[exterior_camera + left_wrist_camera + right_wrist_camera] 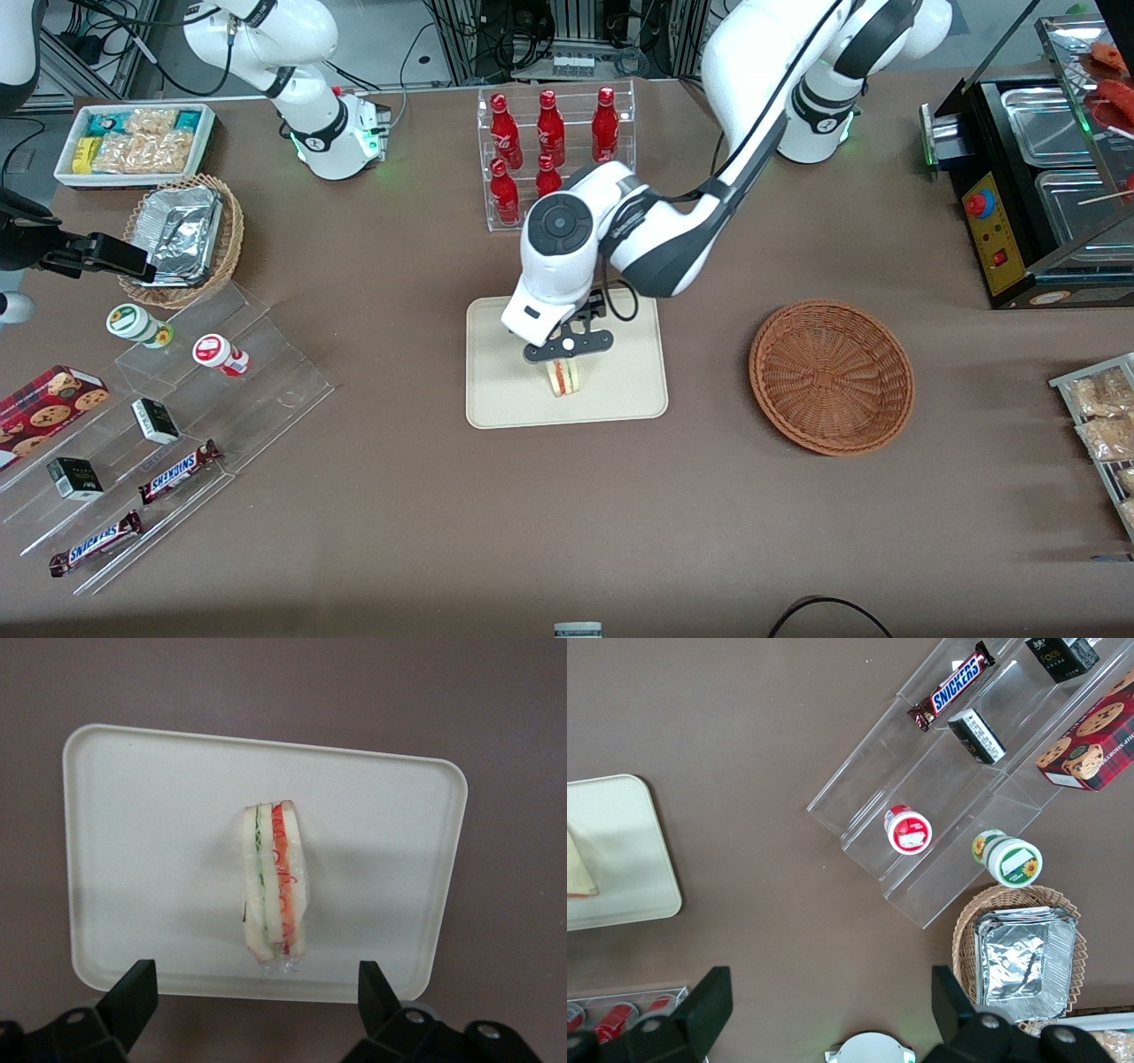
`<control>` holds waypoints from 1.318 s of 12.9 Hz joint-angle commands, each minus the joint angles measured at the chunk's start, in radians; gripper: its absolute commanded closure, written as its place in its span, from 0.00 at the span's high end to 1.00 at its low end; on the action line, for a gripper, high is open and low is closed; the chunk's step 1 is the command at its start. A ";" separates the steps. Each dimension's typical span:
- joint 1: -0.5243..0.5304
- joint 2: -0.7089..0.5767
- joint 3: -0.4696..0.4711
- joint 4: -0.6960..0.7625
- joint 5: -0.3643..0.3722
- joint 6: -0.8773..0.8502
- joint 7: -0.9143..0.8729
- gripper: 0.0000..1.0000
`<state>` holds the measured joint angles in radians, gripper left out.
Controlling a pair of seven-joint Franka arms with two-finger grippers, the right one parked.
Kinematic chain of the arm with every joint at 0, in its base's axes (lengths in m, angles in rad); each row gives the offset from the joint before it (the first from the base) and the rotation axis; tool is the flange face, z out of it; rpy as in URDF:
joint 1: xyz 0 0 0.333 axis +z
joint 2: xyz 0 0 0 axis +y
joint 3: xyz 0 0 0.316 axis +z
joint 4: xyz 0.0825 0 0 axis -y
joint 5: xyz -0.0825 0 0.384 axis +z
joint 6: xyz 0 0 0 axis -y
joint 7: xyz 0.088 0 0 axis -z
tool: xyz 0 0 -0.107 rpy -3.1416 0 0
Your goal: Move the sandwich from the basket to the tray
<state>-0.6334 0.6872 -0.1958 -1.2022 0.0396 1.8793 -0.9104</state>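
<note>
The sandwich (564,377) (275,886) rests on the cream tray (505,372) (151,859), with its red and green filling layers facing up. My left gripper (567,347) (255,974) hovers well above it, open. Its black fingers (133,988) stand wide apart and touch nothing. The reddish-brown wicker basket (831,377) lies beside the tray toward the working arm's end of the table, with nothing in it. The right wrist view catches a corner of the tray (611,850) and a bit of the sandwich (578,873).
A clear rack of red bottles (554,142) stands farther from the front camera than the tray. A stepped acrylic shelf with snacks (177,416), a tan basket of foil trays (182,235) and a white snack bin (133,142) sit toward the parked arm's end. A black food warmer (1036,177) stands at the working arm's end.
</note>
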 commanded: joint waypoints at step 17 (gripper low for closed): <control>0.602 -0.586 -0.016 -0.464 -0.027 -0.296 0.835 1.00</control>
<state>-0.1014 0.1634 -0.1868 -1.6317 0.0266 1.6254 -0.1556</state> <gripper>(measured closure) 0.000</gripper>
